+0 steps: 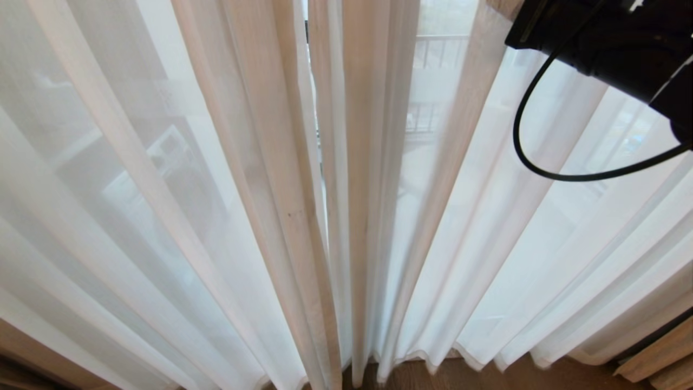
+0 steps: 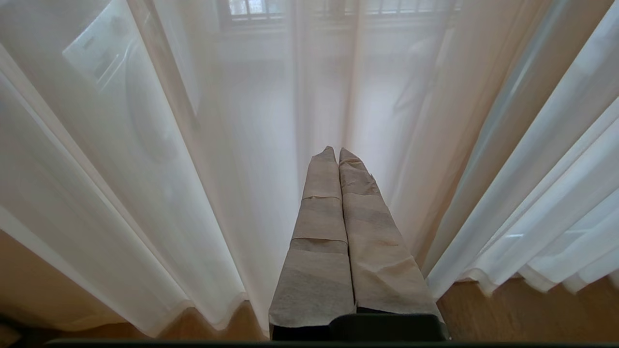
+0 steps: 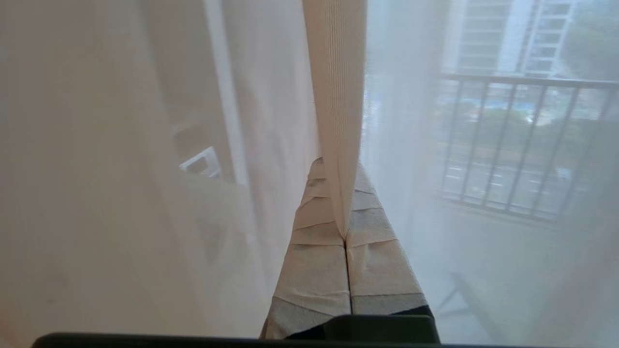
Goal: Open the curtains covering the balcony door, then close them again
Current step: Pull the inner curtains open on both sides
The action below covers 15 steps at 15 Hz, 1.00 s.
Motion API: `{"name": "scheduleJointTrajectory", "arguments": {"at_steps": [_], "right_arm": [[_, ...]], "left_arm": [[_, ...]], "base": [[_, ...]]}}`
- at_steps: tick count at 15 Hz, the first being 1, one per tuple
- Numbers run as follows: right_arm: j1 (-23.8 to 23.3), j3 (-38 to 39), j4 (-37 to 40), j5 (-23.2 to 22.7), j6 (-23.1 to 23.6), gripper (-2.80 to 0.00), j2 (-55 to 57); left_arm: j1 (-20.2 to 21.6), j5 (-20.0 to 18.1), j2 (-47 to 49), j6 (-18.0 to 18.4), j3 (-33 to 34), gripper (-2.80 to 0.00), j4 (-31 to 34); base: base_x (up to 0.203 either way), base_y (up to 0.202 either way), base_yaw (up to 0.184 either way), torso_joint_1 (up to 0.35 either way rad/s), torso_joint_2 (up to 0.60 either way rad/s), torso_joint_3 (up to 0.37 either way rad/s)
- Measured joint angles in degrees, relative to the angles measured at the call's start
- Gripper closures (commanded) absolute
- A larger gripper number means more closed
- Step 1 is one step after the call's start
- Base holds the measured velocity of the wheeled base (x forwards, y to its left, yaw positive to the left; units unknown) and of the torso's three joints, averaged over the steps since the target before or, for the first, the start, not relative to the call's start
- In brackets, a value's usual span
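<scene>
Right gripper (image 3: 341,193) clamped on a folded edge of the curtains (image 1: 325,216), high up at the gap between the two sheer panels. Curtains hang drawn across, hems at the wood floor (image 1: 487,374). Railing (image 3: 512,140) visible beyond the sheer. Left gripper (image 2: 337,153) low near the curtains, fingers together, holding nothing.

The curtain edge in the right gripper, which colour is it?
Beige curtain edge, finely ribbed; clearest in the right wrist view.

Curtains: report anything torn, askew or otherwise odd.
Nothing stands out. The curtains hang in even pleats to the floor, untorn; the right gripper has a folded edge pinched between its taped fingers.
</scene>
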State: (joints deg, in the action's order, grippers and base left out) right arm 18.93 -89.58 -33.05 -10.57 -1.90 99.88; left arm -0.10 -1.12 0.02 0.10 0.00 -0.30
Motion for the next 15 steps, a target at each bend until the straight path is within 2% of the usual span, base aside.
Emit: {"name": "scheduleJointTrajectory", "arguments": {"at_steps": [4, 11, 15], "right_arm": [[-6.64, 0.11, 0.22, -0.09, -0.44, 0.00, -1.09], [-21.05, 0.09, 0.01, -0.56, -2.31, 0.00, -1.91], [-26.85, 0.07, 0.22, -1.15, -2.70, 0.00, -2.41]], "left_arm": [[-0.01, -0.02, -0.02, 0.00, 0.00, 0.00, 0.00], [0.02, -0.01, 0.00, -0.02, 0.00, 0.00, 0.00], [-0.01, 0.00, 0.01, 0.00, 0.00, 0.00, -0.02]], "base": [[0.000, 0.000, 0.000, 0.000, 0.00, 0.000], [0.000, 0.000, 0.000, 0.000, 0.00, 0.000], [0.000, 0.000, 0.000, 0.000, 0.00, 0.000]]}}
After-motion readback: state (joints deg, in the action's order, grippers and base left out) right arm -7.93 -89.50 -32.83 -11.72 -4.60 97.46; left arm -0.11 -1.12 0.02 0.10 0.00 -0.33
